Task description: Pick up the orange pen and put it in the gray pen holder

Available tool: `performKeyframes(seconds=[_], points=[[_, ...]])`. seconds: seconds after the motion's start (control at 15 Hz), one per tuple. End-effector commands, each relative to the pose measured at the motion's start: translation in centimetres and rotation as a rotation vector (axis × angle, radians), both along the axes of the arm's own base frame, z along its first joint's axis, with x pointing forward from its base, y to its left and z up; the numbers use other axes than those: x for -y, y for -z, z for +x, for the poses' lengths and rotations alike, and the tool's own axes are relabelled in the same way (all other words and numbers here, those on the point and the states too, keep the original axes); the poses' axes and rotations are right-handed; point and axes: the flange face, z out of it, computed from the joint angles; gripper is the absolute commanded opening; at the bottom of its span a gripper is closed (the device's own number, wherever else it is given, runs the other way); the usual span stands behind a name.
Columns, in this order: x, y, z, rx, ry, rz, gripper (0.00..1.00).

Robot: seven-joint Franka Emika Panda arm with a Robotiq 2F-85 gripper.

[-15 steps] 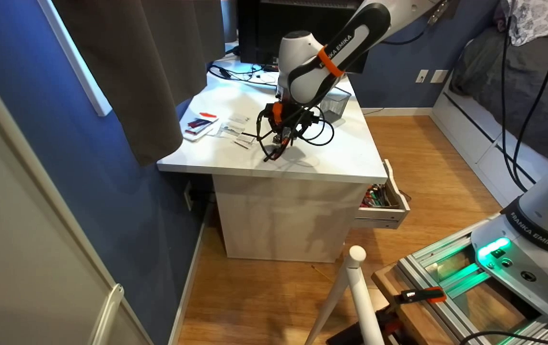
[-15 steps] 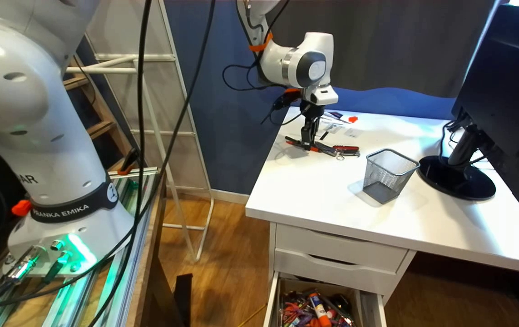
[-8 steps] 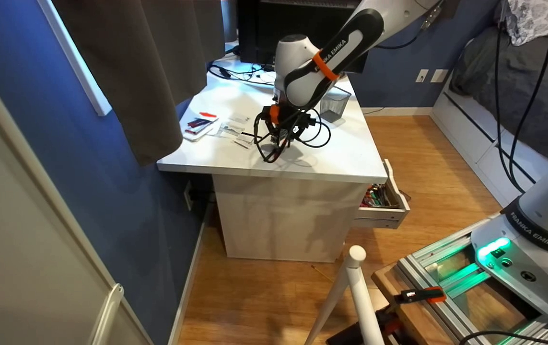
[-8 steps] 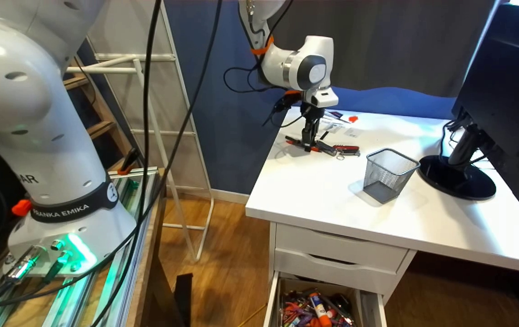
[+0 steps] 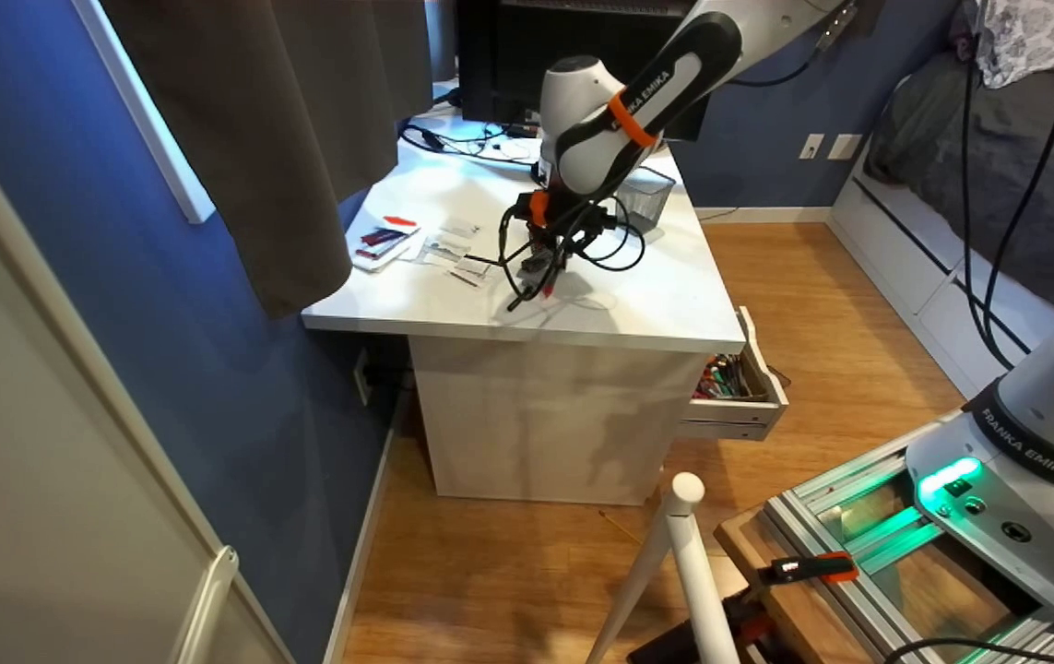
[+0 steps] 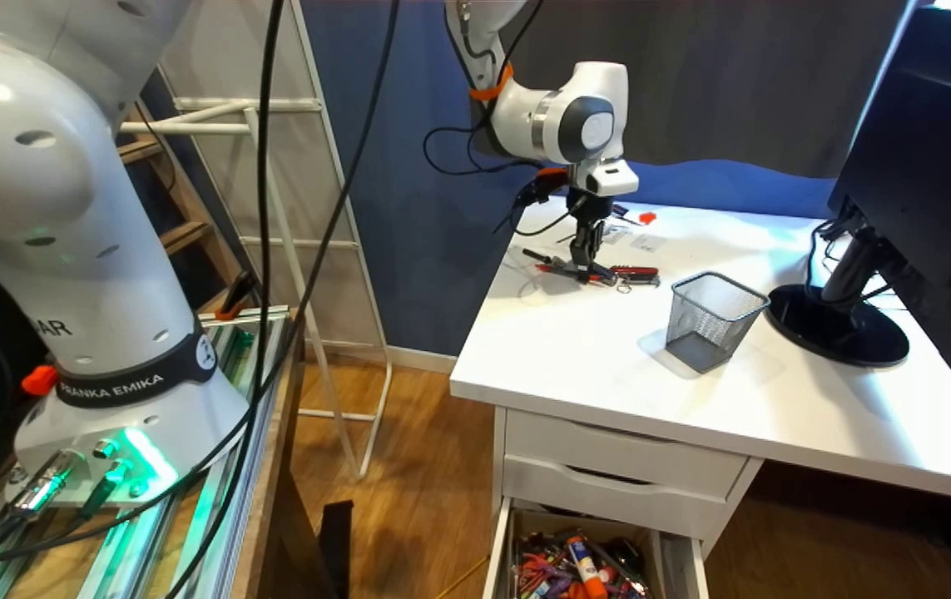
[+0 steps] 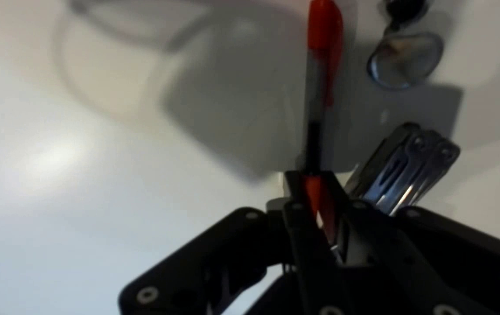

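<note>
The orange pen (image 7: 315, 87) has a red-orange cap, a clear barrel and a dark section. My gripper (image 7: 312, 177) is shut on its lower part, and the capped end sticks out beyond the fingertips. In an exterior view the pen (image 6: 548, 269) shows beside my gripper (image 6: 585, 270), low over the desk among other tools; I cannot tell if it touches the desk. A red tip of it shows under my gripper (image 5: 540, 277) in an exterior view. The gray pen holder (image 6: 712, 312) is a squarish mesh cup with a dark rim, upright and apart from the gripper. It also shows (image 5: 645, 198) behind the arm.
A folded metal multi-tool (image 7: 403, 166) lies right beside the fingers, with a ring (image 7: 405, 61) near the cap. A red pocketknife (image 6: 635, 273) lies close by. The monitor's round base (image 6: 837, 333) stands beyond the holder. An open drawer (image 6: 583, 566) is below the desk.
In an exterior view my gripper has moved right, toward the holder's side, and the pen's end has shifted the same way. A black item it lay beside has stayed put.
</note>
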Motion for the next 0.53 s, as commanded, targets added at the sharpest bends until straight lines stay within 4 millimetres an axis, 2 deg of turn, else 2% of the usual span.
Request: performKeyframes(seconds=[0.0, 0.27, 0.47], points=[[1.9, -5.7, -0.5, 0.039, 0.091, -0.040, 0.03], [3.9, -12.6, -0.5, 0.165, 0.187, -0.125, 0.03], [6.1, -16.4, -0.9, 0.252, 0.260, -0.269, 0.03]])
